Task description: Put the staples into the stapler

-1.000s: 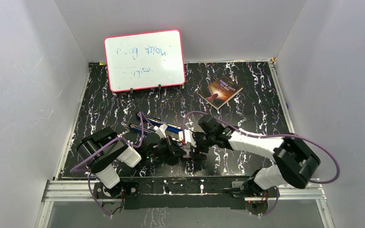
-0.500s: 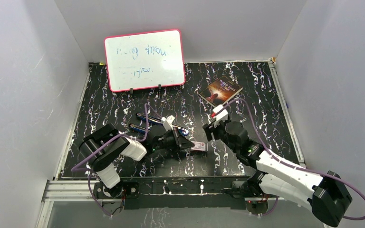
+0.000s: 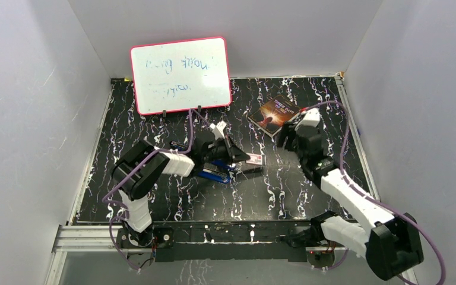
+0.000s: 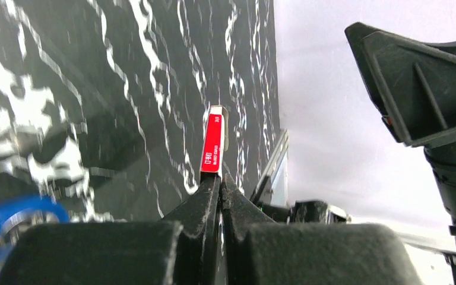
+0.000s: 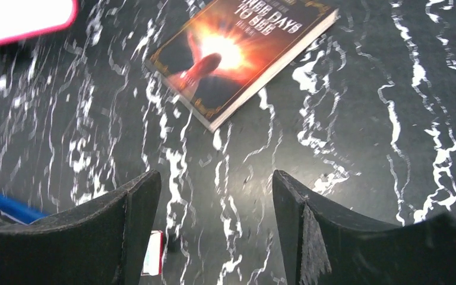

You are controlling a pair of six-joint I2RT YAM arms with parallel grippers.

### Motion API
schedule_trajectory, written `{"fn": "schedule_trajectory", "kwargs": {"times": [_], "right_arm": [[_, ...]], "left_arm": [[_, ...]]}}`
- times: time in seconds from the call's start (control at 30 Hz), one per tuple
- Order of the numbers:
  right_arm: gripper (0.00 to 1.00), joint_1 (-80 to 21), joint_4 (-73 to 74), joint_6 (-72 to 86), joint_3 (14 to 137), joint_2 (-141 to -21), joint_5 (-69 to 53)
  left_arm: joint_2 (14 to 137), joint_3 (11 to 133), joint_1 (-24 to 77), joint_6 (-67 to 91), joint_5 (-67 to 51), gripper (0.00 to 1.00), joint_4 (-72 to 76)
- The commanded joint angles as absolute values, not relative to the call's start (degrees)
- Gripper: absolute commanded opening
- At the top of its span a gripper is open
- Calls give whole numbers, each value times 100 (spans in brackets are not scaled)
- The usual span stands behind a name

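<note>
While around box (image 4: pixel 213 142), left pincer (image 4: pixel 218 180) tight.

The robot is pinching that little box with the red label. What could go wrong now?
The left hand grips the small box only by one end, so it might slip or twist out. The blue stapler lies right beside that arm and could get bumped aside. The right hand is open and empty near the book, so nothing steadies the stapler.
</note>
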State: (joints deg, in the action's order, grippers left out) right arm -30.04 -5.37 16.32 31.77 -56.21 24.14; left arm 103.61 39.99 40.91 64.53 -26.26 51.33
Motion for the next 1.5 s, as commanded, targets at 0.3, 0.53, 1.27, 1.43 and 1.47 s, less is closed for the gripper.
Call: {"fn": "schedule_trajectory", "kwargs": {"times": [0.3, 0.53, 1.27, 1.43, 1.47], "right_arm": [[73, -1631, -630, 2789, 4086, -7121, -116], [68, -1632, -1718, 3380, 3748, -7695, -338], [59, -2128, -1753, 3798, 4432, -9349, -400], [57, -2262, -1608, 3704, 4517, -9495, -323], [57, -2286, -1559, 3670, 4571, -9570, -346]], "left_arm": [[11948, 6958, 3086, 5273, -4142, 0, 2761], [12303, 7255, 2857, 5139, -4335, 0, 2482], [12294, 7058, 2848, 5040, -4169, 0, 2466], [12254, 7024, 2848, 5027, -4162, 0, 2487], [12257, 7016, 2847, 5027, -4160, 0, 2487]]}}
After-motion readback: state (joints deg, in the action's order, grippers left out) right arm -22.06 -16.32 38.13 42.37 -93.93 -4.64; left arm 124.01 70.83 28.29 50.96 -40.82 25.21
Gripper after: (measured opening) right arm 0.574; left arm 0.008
